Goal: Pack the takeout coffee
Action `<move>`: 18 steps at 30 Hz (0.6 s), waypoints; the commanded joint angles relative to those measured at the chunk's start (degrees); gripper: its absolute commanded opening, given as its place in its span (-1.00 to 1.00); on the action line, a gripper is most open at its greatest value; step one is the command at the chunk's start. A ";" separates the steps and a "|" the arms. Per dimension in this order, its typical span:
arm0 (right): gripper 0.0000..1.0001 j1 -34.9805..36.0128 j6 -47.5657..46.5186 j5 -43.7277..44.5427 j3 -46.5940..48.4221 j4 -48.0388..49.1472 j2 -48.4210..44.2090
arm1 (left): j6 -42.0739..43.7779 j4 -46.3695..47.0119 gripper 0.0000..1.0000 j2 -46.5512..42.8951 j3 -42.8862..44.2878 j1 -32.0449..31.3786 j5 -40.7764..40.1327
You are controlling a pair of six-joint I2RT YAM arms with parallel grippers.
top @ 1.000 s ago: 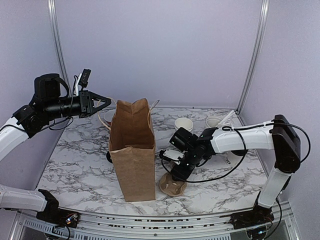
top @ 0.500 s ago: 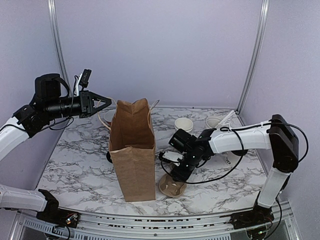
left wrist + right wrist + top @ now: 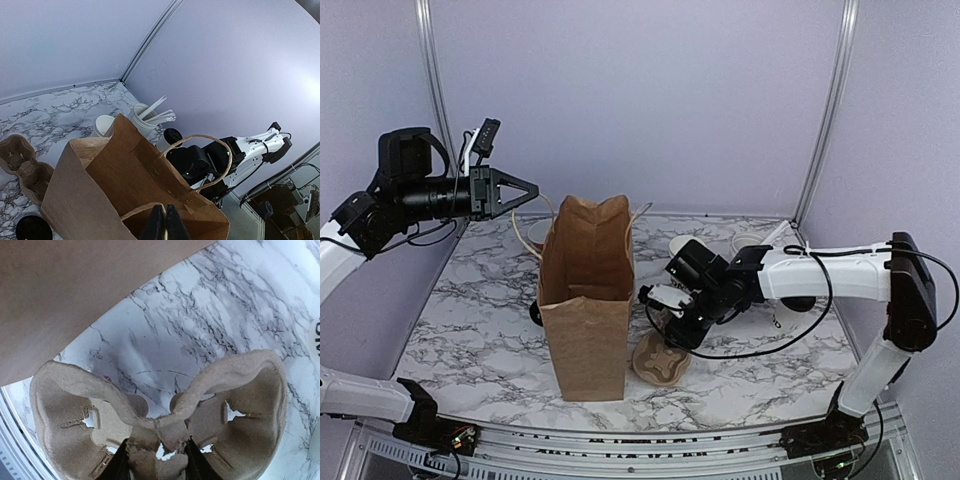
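The takeout coffee (image 3: 173, 135), a white cup with a black lid, stands behind the brown paper bag (image 3: 125, 185) in the left wrist view. In the top view the right arm partly hides it. The bag (image 3: 585, 300) stands upright mid-table. My left gripper (image 3: 530, 188) is above its left top corner, shut on the near paper handle (image 3: 137, 212). My right gripper (image 3: 672, 335) is just right of the bag, low, shut on the centre tab of a brown cardboard cup carrier (image 3: 660, 362), which also shows in the right wrist view (image 3: 165, 432).
A lidless white cup (image 3: 686, 246) and a frosted tumbler with sticks (image 3: 750, 243) stand at the back right. A loose black lid (image 3: 535, 312) lies left of the bag. A second cardboard carrier (image 3: 22, 162) lies behind the bag.
My left gripper has risen and drawn a little left with the handle, and the bag's top has shifted. My right gripper has moved the carrier slightly up and toward the bag.
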 commanded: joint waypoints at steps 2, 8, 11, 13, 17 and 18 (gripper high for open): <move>-0.40 -0.30 2.34 -0.39 0.77 0.23 -6.10 | 4.49 -5.11 -0.98 0.51 3.70 0.31 2.53; -0.42 -0.32 3.81 0.14 -0.23 -0.09 -13.22 | 4.72 -5.68 -1.00 1.98 5.08 0.32 3.75; -0.43 -0.30 4.26 0.01 -0.08 0.33 -16.82 | 4.37 -5.68 -1.00 3.14 5.60 0.36 4.14; -0.43 -0.30 4.44 -0.22 0.54 -0.03 -18.99 | 3.98 -5.60 -1.00 3.58 5.82 0.33 4.33; -0.44 -0.34 4.42 0.93 2.00 -1.25 -22.96 | 2.95 -4.68 -1.00 4.00 5.88 0.31 5.54; -0.44 -0.40 4.45 1.62 2.51 -1.69 -23.85 | 2.77 -4.48 -1.00 4.09 5.94 0.27 5.75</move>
